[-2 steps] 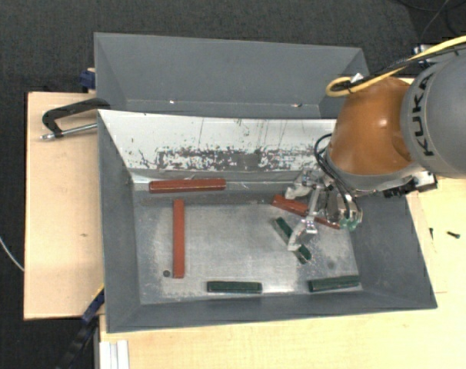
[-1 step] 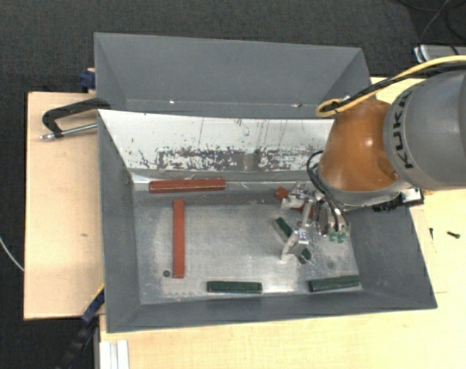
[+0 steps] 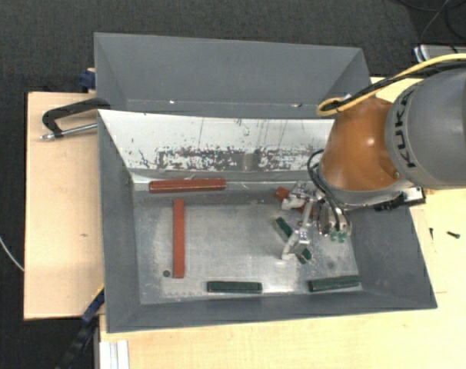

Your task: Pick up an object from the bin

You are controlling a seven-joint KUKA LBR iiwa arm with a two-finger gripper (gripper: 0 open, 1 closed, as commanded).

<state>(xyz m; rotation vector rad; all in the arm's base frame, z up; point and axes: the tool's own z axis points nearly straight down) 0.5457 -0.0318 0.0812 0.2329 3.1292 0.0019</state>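
My gripper reaches down into the right half of the bin, close above the floor. A small dark green block lies just to its left, and another small green piece sits right at its tip. Whether that piece is held I cannot tell. A small red-brown piece lies behind the gripper near the back wall. A dark green bar lies along the front wall, just right of and in front of the gripper.
A second dark green bar lies at the front middle. One long red bar rests along the back wall, and another red bar lies lengthwise at the left. The arm's orange cover hangs over the bin's right side.
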